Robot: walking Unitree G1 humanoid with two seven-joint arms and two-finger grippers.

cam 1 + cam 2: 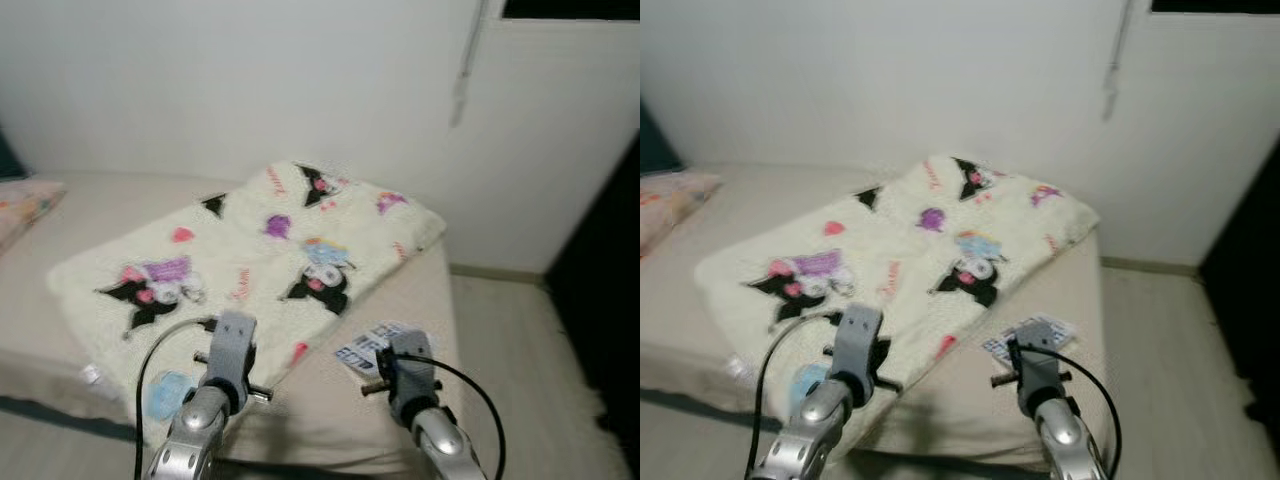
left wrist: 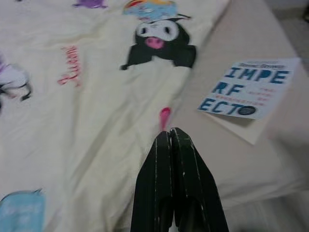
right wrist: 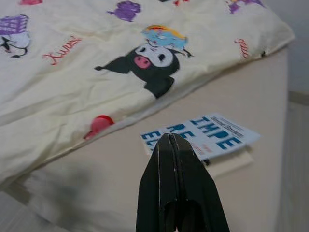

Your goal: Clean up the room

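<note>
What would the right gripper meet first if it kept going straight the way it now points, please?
Probably the blanket on the bed; the shut right gripper points out over the book, though depth is unclear.

The blanket (image 1: 250, 265) is cream with black cartoon animals (plus pink hearts). Past the closed black jaws, a white book (image 2: 246, 89) has blue letters.

The blanket (image 1: 250, 265) lies on the bed (image 1: 410, 300), ahead of the left gripper (image 2: 170, 135) and spreading off to its left. The book (image 3: 203, 137) lies on the bed just ahead of the right gripper (image 3: 170, 140), right of the blanket's edge. A pillow (image 1: 25, 205) lies far to the left gripper's left.
</note>
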